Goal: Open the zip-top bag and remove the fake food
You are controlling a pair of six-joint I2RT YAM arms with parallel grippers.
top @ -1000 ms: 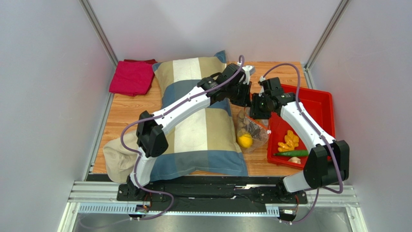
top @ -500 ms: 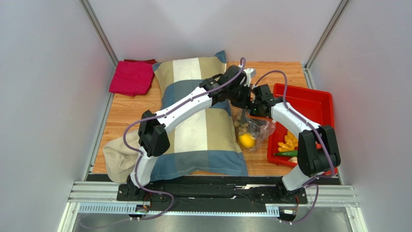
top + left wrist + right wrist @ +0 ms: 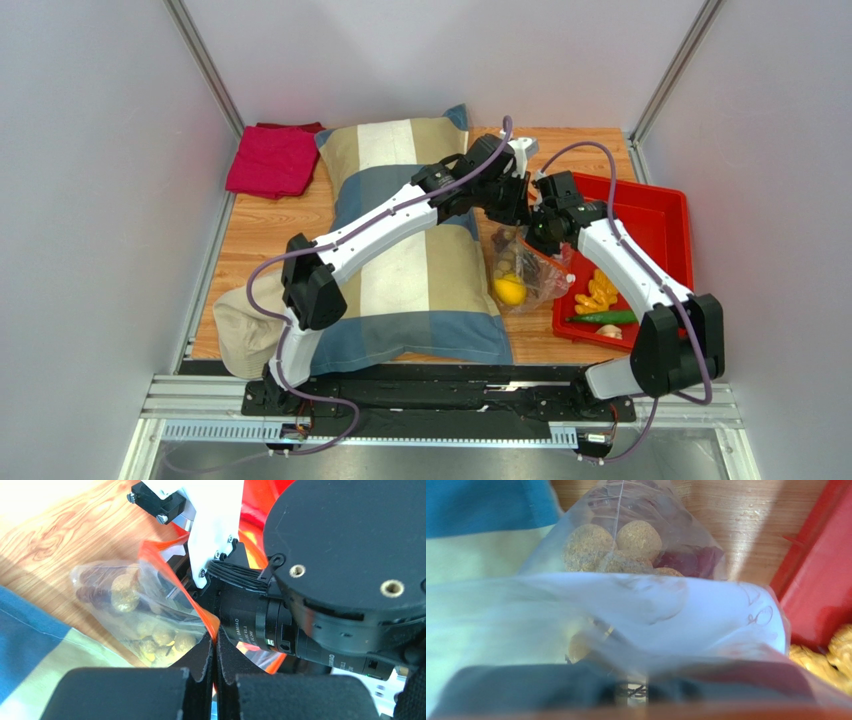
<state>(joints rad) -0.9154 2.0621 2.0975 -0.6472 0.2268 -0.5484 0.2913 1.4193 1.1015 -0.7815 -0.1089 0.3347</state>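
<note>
The zip-top bag (image 3: pixel 522 272) hangs between my two grippers, over the wood between the pillow and the red tray. Inside it are a yellow lemon (image 3: pixel 509 290), beige balls (image 3: pixel 638 540) and dark purple grapes (image 3: pixel 691 560). My left gripper (image 3: pixel 215 642) is shut on the red-orange zip strip (image 3: pixel 200 611); it shows in the top view (image 3: pixel 510 205). My right gripper (image 3: pixel 638 680) is blurred behind the plastic and the white label (image 3: pixel 706 615), reaching inside the bag's open mouth; it shows in the top view (image 3: pixel 541 228). Orange pieces (image 3: pixel 598 292), a green vegetable (image 3: pixel 606 318) and a beige bit (image 3: pixel 608 331) lie in the tray.
A large striped pillow (image 3: pixel 400 250) fills the left and middle of the table. A red tray (image 3: pixel 650 215) stands at the right, close to the bag. A folded red cloth (image 3: pixel 272 160) lies at the back left. Grey walls close in both sides.
My right gripper moved only a little at the bag's mouth beside the left gripper. The bag's top rose and the bag shifted slightly.
</note>
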